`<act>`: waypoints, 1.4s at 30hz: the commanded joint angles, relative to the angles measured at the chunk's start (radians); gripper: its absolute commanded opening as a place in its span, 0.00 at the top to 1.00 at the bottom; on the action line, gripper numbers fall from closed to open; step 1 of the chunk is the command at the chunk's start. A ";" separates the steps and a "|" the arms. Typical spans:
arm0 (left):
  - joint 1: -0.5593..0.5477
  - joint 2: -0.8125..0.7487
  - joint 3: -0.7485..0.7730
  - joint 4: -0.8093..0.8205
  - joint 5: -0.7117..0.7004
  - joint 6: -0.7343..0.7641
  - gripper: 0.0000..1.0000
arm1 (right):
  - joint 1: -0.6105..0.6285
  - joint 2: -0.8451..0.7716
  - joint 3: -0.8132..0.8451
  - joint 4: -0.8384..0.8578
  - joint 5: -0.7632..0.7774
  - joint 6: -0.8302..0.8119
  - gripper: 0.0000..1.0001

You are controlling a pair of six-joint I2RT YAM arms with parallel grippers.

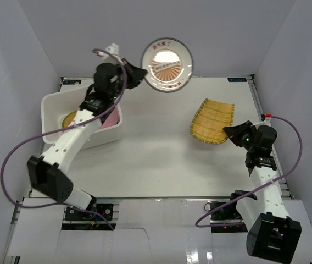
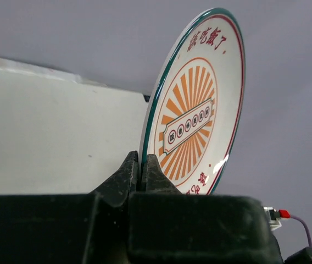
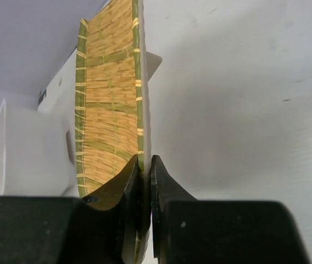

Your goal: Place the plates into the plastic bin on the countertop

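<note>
The left end effector (image 2: 143, 168) pinches the rim of the sunburst plate (image 1: 167, 64) at far centre. The right end effector (image 3: 145, 165) grips a woven plate (image 1: 212, 121) at right. I'd carry the sunburst plate left over the bin (image 1: 50, 100), level it, lower it, then release.
</note>
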 commanded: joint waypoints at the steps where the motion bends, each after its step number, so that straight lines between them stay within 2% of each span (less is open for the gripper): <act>1: 0.093 -0.231 -0.158 -0.101 -0.083 0.042 1.00 | 0.146 0.019 0.103 0.064 -0.011 -0.035 0.92; 6: 0.221 -0.570 -0.352 -0.258 -0.292 0.087 1.00 | 0.425 0.116 0.149 0.132 0.110 -0.029 0.92; 7: 0.238 -0.602 -0.387 -0.327 -0.387 0.104 1.00 | 0.462 0.137 0.165 0.139 0.125 -0.030 0.92; 10: 0.252 -0.702 -0.429 -0.433 -0.557 0.111 1.00 | 0.593 0.226 0.260 0.152 0.182 -0.053 0.92; 14: 0.273 -0.755 -0.538 -0.438 -0.616 0.098 1.00 | 0.732 0.370 0.419 0.142 0.236 -0.091 0.92; 17: 0.314 -0.720 -0.565 -0.442 -0.592 0.087 1.00 | 0.823 0.446 0.534 0.129 0.259 -0.124 0.92; 19: 0.383 -0.696 -0.581 -0.416 -0.552 0.084 1.00 | 0.867 0.493 0.606 0.118 0.268 -0.136 0.92; 21: 0.452 -0.673 -0.607 -0.378 -0.433 0.081 1.00 | 0.900 0.524 0.677 0.116 0.271 -0.139 0.92; 22: 0.544 -0.666 -0.614 -0.361 -0.385 0.078 1.00 | 0.910 0.561 0.704 0.110 0.271 -0.142 0.92; 25: 0.699 -0.620 -0.636 -0.315 -0.198 0.056 1.00 | 0.955 0.645 0.831 0.083 0.293 -0.162 0.92; 30: 0.764 -0.488 -0.645 -0.274 -0.090 0.018 1.00 | 1.007 0.795 1.020 0.055 0.316 -0.162 0.92; 32: 0.776 -0.474 -0.657 -0.266 -0.059 0.009 0.91 | 1.024 0.868 1.105 0.050 0.336 -0.159 0.92; 33: 0.782 -0.475 -0.662 -0.254 -0.020 0.009 0.72 | 1.027 0.895 1.137 0.046 0.339 -0.156 0.92; 35: 0.786 -0.509 -0.677 -0.238 0.008 0.007 0.41 | 1.036 0.973 1.232 0.031 0.342 -0.148 0.92; 36: 0.786 -0.537 -0.670 -0.237 0.020 0.003 0.19 | 1.038 1.025 1.263 0.026 0.340 -0.147 0.92; 39: 0.786 -0.561 -0.630 -0.243 0.056 -0.020 0.02 | 1.047 1.127 1.376 0.011 0.346 -0.144 0.92; 42: 0.787 -0.595 -0.540 -0.251 0.070 -0.047 0.02 | 1.055 1.197 1.480 -0.005 0.350 -0.133 0.92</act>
